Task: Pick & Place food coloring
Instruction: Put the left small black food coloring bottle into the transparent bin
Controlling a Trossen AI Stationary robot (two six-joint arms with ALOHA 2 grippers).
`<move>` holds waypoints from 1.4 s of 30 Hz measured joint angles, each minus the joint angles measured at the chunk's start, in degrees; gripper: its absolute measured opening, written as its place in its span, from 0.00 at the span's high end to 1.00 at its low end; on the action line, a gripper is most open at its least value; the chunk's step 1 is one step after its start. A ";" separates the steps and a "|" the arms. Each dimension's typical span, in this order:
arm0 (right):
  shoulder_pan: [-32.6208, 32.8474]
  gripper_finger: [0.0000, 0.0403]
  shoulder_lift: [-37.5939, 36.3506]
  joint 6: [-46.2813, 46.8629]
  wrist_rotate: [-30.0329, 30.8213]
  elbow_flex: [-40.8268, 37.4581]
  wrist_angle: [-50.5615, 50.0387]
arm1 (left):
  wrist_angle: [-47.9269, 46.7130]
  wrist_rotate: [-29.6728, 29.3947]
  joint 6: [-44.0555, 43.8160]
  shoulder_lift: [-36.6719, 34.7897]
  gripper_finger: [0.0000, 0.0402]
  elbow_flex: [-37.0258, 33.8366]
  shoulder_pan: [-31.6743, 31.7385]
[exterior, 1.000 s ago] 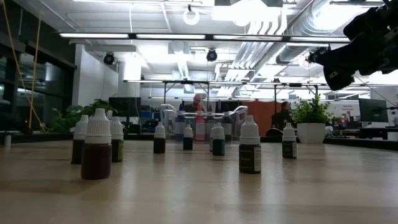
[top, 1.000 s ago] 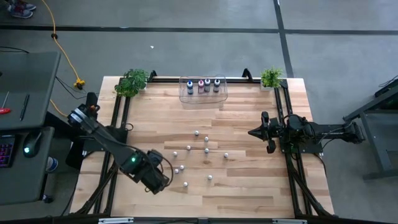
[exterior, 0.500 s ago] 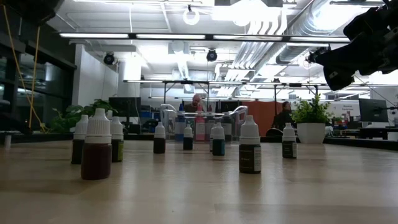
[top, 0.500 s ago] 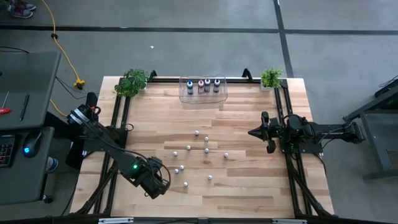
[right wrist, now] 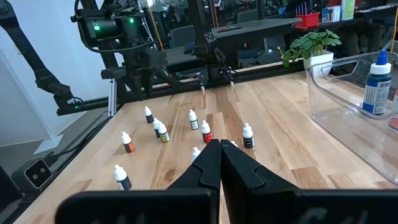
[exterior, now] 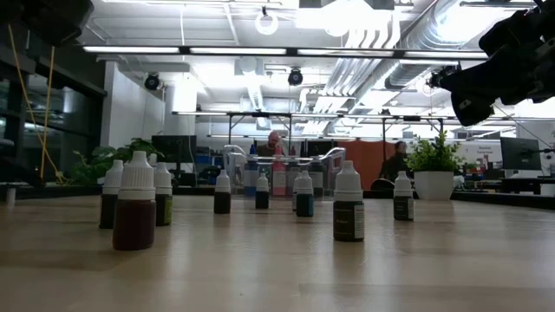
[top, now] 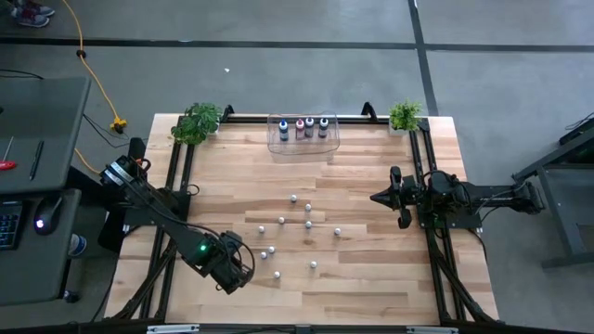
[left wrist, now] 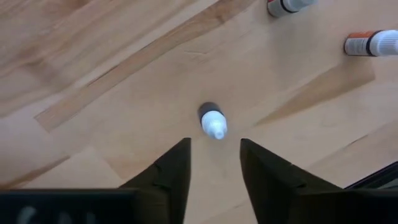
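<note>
While the left end effector [left wrist: 214,167] is hovering open and empty, a small white-capped, dark-bodied bottle [left wrist: 212,120] is standing upright beneath; right end effector [right wrist: 220,163] is sitting closed, empty.

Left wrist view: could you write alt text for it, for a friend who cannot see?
The left gripper, its two dark fingers open, hangs above a small dark bottle with a white cap that stands alone on the light wooden table. Two more small bottles show at the picture's edge.
</note>
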 joint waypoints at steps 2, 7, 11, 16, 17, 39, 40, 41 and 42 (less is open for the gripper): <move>0.02 1.00 0.00 0.00 0.02 0.00 0.00 | -0.04 -0.04 -0.03 0.00 0.60 0.00 0.00; 0.01 1.00 0.00 0.00 0.02 0.00 0.00 | 0.06 -0.04 -0.28 0.02 0.48 -0.03 0.03; 0.02 1.00 0.00 0.00 0.00 0.00 0.00 | 2.37 2.48 -0.17 1.77 0.46 -1.59 1.20; 0.02 1.00 0.00 0.00 0.00 0.00 0.00 | 5.73 5.31 0.18 4.65 0.46 -2.56 2.25; 0.00 1.00 0.00 0.00 0.02 0.00 0.00 | 5.85 5.71 0.22 4.96 0.46 -2.58 2.29; 0.02 1.00 0.00 0.00 0.00 0.00 0.00 | 5.44 5.49 1.21 5.51 0.68 -2.56 2.29; 0.01 1.00 0.00 0.01 0.00 0.00 0.00 | 5.44 5.19 1.27 5.51 0.69 -2.56 2.29; 0.01 1.00 0.00 0.00 0.00 0.00 0.00 | 5.46 4.82 1.30 5.51 0.71 -2.56 2.29; 0.02 1.00 0.00 0.00 0.01 0.00 0.01 | 5.46 4.64 1.47 5.51 0.72 -2.56 2.29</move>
